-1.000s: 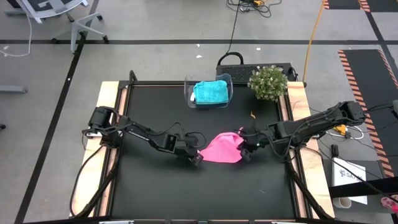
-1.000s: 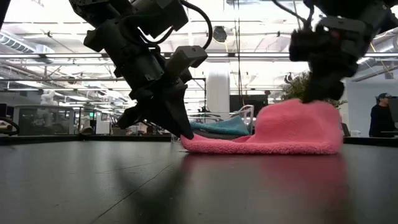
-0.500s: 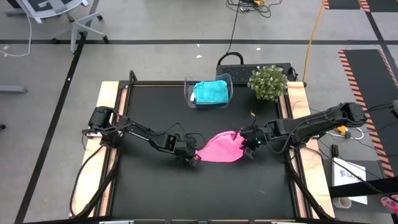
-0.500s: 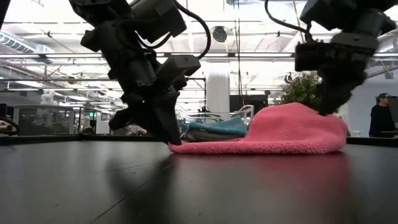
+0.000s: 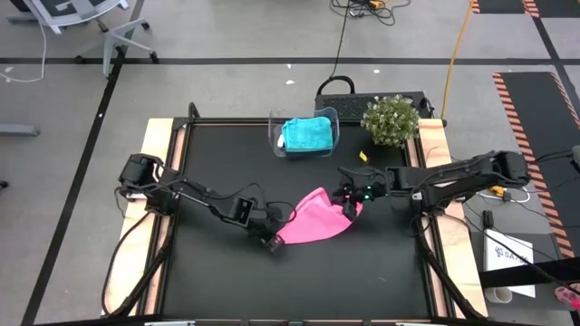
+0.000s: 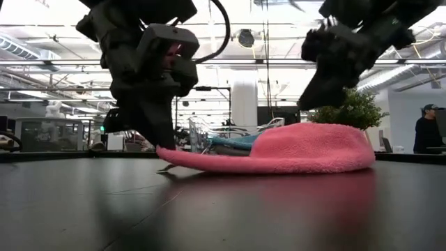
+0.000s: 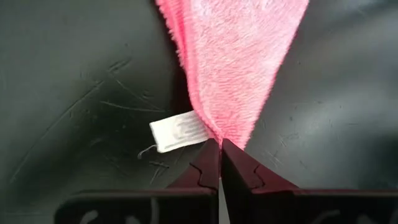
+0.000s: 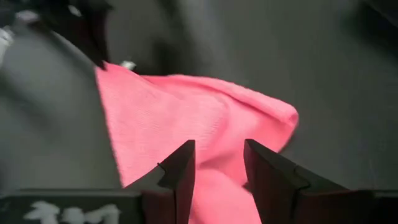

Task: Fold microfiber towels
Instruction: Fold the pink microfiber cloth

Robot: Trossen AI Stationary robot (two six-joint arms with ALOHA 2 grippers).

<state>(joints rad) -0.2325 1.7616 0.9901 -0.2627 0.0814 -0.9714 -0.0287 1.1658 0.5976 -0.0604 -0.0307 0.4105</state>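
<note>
A black table top [image 5: 208,172] framed in pale wood stands on a grey floor, with an office chair and cables beyond it. Two towels show: one teal towel [image 5: 306,134] folded in the clear plastic bin [image 5: 332,118] at the far edge beside one small potted plant [image 5: 391,120], and one pink towel [image 5: 314,220] lying mid-table. The left gripper [image 5: 271,243] is pressed together on the pink towel's corner by its white tag [image 7: 178,133]. The right gripper [image 5: 345,198] now hangs spread above the towel's far end, having let go since a second ago; the towel has slid toward the left arm and lies flatter.
</note>
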